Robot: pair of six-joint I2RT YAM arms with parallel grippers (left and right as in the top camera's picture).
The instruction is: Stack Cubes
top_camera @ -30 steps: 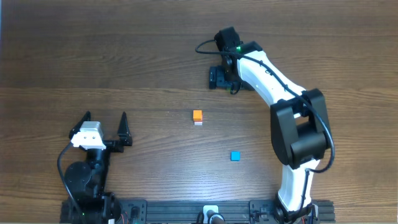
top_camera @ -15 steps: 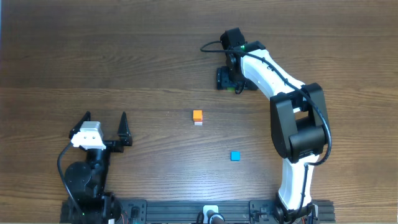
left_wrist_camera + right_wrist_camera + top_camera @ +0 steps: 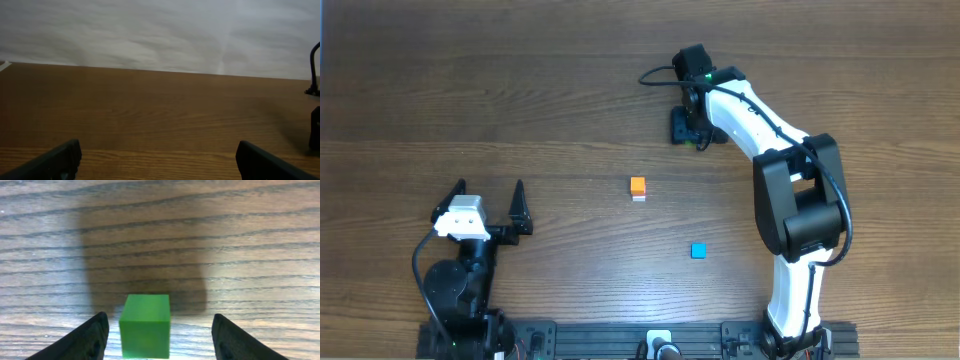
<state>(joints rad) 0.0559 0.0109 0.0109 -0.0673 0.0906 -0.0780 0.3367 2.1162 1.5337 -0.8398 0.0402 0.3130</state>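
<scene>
Right arm's pincer [image 3: 688,128] hangs low over the far side of the wooden table [image 3: 520,80], past the middle of the top view, its fingers spread wide. In the right wrist view the pincer [image 3: 159,319] brackets a green cube [image 3: 146,325], which sits flat on the wood grain. One dark finger [image 3: 92,339] stands to one side of the cube and the other finger [image 3: 235,339] to the other side. A gap shows on both sides, narrower on the first, and neither finger touches the cube. A broad shadow falls on the table beyond the cube.

Nearer the centre of the table an orange cube [image 3: 637,185] sits with a white sliver [image 3: 638,198] showing at its near edge. A blue cube [image 3: 697,250] lies apart from it, closer to the arms' bases and a little to the right. Both are well apart from the green cube.

The left arm sits folded near its base, its pincer [image 3: 489,188] released and holding nothing, the two black fingers splayed over bare wood. Its wrist view shows the pincer [image 3: 159,150] low over the table, a pale wall [image 3: 150,35] beyond, and part of the right arm [image 3: 315,120] dark at the edge.
</scene>
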